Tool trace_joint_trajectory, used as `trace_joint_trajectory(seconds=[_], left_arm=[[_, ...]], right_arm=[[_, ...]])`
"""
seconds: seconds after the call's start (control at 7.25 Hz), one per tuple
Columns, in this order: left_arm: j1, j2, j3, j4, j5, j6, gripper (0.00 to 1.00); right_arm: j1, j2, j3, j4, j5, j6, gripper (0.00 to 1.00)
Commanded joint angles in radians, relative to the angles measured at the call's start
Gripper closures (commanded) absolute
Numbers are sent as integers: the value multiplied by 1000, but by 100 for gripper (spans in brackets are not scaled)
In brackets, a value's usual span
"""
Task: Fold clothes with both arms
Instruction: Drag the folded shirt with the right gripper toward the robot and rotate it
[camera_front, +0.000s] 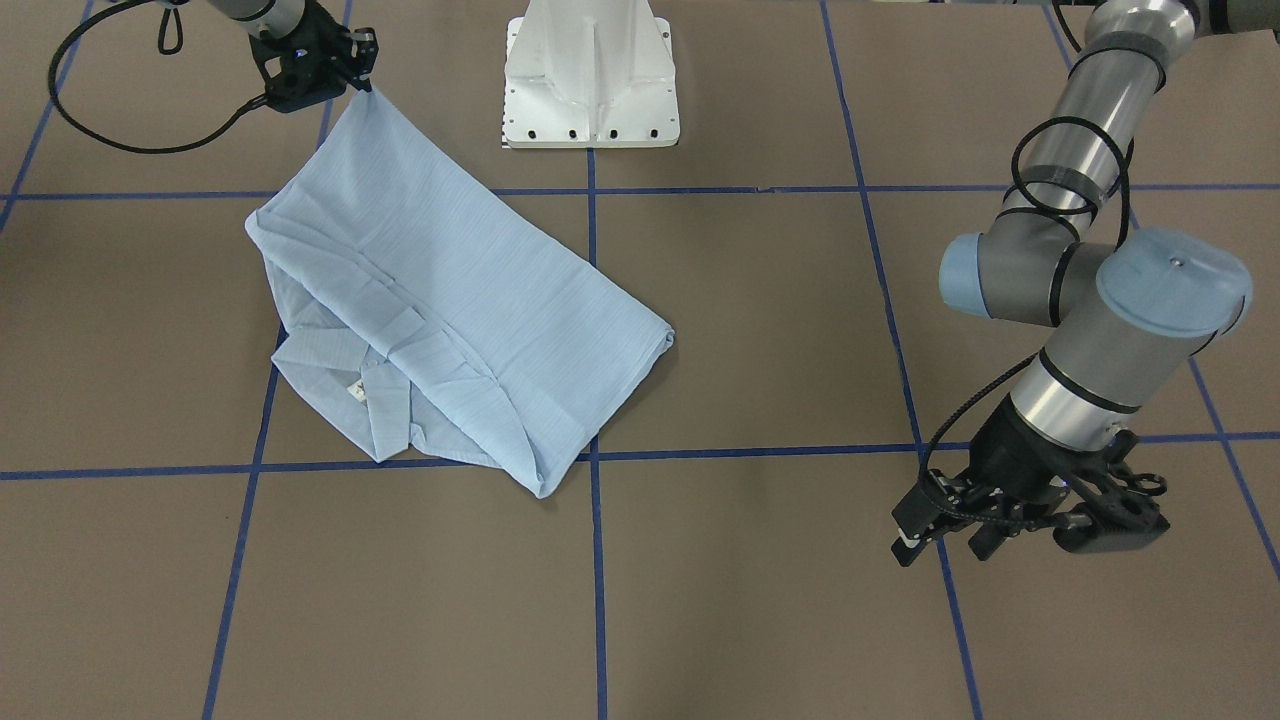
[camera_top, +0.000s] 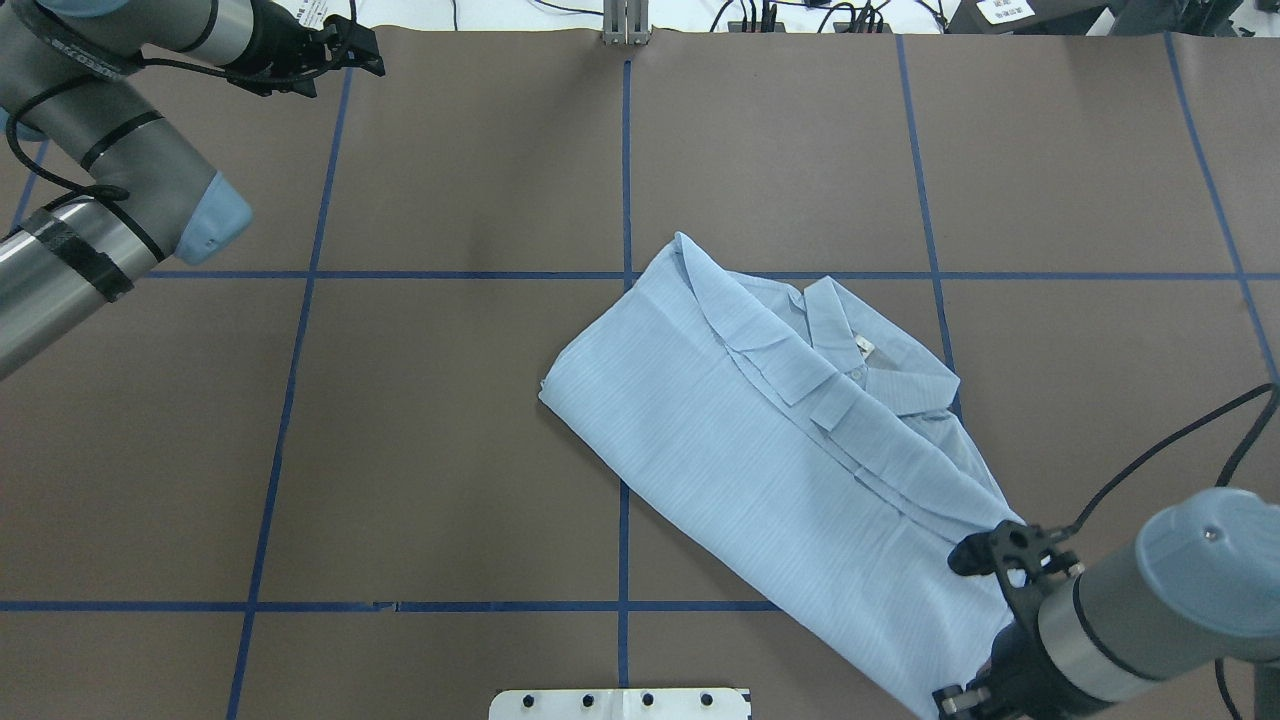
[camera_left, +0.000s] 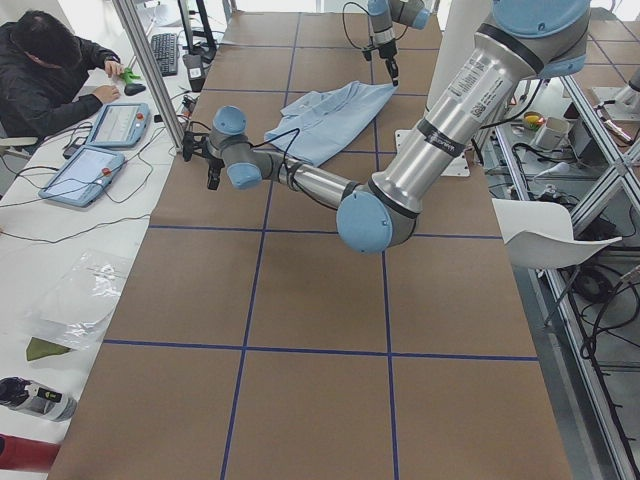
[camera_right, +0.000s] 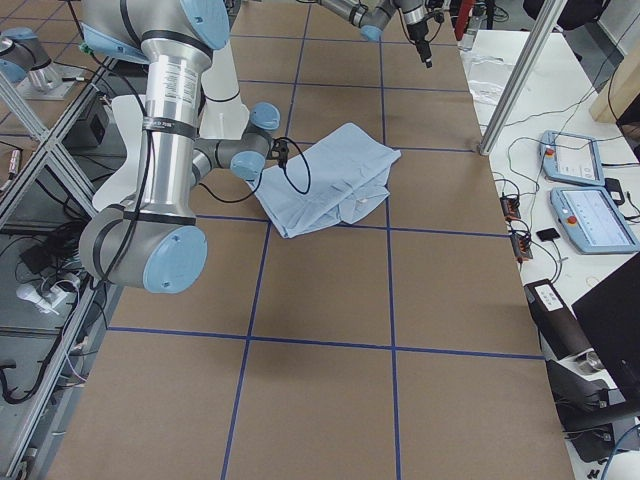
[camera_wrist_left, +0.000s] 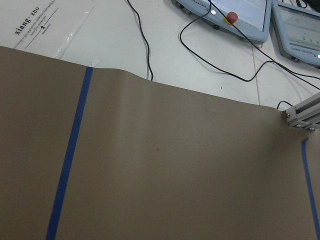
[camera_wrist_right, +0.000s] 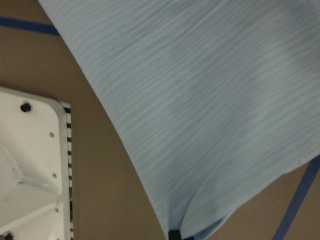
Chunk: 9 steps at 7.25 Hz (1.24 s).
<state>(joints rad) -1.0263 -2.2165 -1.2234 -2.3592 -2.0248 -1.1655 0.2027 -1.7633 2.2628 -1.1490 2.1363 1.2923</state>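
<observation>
At the operators' edge, the upper left of the left wrist view shows a clear plastic sleeve (camera_wrist_left: 45, 30) printed "xiang·zuo". The finer print beneath it is too small to read. In the upper right of that view lie 2 grey-blue pendants (camera_wrist_left: 240, 15), 1 of them with a red button. Black cables (camera_wrist_left: 145, 35) trail across the white bench. Below them spreads the brown table (camera_wrist_left: 175, 175), marked with blue tape lines (camera_wrist_left: 70, 155).

In the front-facing view the left gripper (camera_front: 945, 545) hangs at lower right, well apart from the shirt. Its jaws look spread and hold nothing.

The shirt (camera_front: 470, 290) lies left of centre in that view, folded into a long slanted bundle over the tape grid. It is pale blue, finely striped and crinkly, with long creases running along its length. The collar sits at the bundle's lower left, and the small white label (camera_front: 355, 390) inside it is unreadable.

The shirt's far corner rises toward the upper left, where the right gripper (camera_front: 362, 85) pinches it. In the right wrist view the cloth narrows down to a black fingertip (camera_wrist_right: 174, 234) at the bottom edge. The white pedestal (camera_front: 590, 80) stands at top centre, near the raised cloth but not touching it.
</observation>
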Motion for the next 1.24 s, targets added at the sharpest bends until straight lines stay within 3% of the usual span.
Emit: trace_joint_trajectory(seconds=[0.0,0.14,0.41,0.69,0.97,1.1], left_arm=[[0,9,-5,0,0,1,3],[0,12,-7,0,-2,1,2],[18,43,-69,0,-27,1,2],[76,128,-228,6,-139,-101,2],[220,130,-301,11,-126,-334,2],[301,132,-341,12,-74,-453,2]], right_arm=[[-117,36,6,0,-10,96,88],[-109,54,-5,0,-10,94,1],[11,96,-19,0,-10,94,0],[181,199,-41,0,-10,94,0],[324,223,-42,0,-10,82,0],[386,234,-42,0,-10,79,0]])
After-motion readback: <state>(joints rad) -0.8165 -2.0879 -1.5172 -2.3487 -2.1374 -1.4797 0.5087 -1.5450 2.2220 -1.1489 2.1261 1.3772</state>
